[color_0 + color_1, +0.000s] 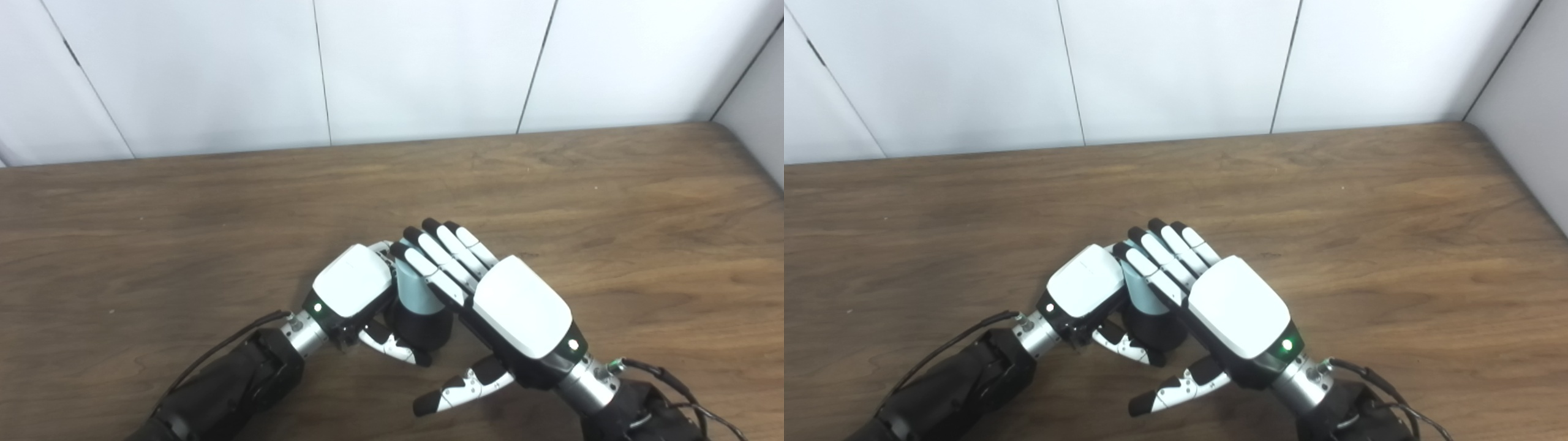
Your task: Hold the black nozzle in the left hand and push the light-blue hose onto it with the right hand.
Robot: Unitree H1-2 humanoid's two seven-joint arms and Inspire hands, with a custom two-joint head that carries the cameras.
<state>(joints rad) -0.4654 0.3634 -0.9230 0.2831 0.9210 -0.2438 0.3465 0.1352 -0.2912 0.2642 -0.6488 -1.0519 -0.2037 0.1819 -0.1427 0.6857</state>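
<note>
The hose looks nearly on the nozzle, near the front edge of the table.

You see the left hand (354,288) wrapped tight around the black nozzle (422,327), close to the front edge of the table (612,202). The light-blue hose (413,288) sits right on top of the nozzle, touching it. The right hand (484,288) lies flat against the hose, its fingers (438,251) straight and its thumb held away. You cannot tell if the hose is pushed fully home, so a last push may be left.

A lab-like test bay: bare wooden table (184,202) against white panel walls (429,61).
</note>
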